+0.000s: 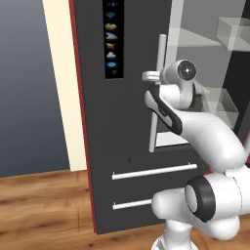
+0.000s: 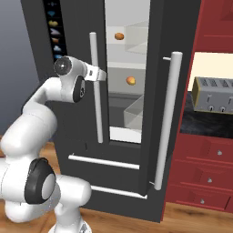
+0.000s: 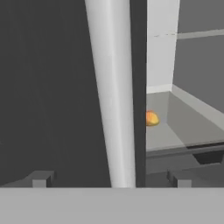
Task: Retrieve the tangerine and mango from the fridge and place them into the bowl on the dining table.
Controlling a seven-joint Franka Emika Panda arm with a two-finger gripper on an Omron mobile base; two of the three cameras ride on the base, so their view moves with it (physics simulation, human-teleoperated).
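The dark grey fridge (image 2: 77,123) stands in front of me with its right door (image 2: 175,54) swung partly out. Through the gap I see two orange fruits, one on an upper shelf (image 2: 119,35) and one on the shelf below (image 2: 130,80). I cannot tell which is the tangerine and which the mango. An orange-yellow fruit (image 3: 151,118) lies on a pale shelf behind the door edge. My gripper (image 2: 100,75) (image 3: 110,179) is open, its fingertips (image 3: 41,178) on either side of the left door's pale bar handle (image 3: 111,96) (image 1: 157,93). The bowl and dining table are out of view.
Two drawer fronts with horizontal bar handles (image 1: 154,171) sit below the doors. The right door's long handle (image 2: 167,118) juts toward me. Red cabinets (image 2: 209,159) with a silver toaster (image 2: 211,95) on a black counter flank the right. Wood floor (image 1: 39,205) lies to the left.
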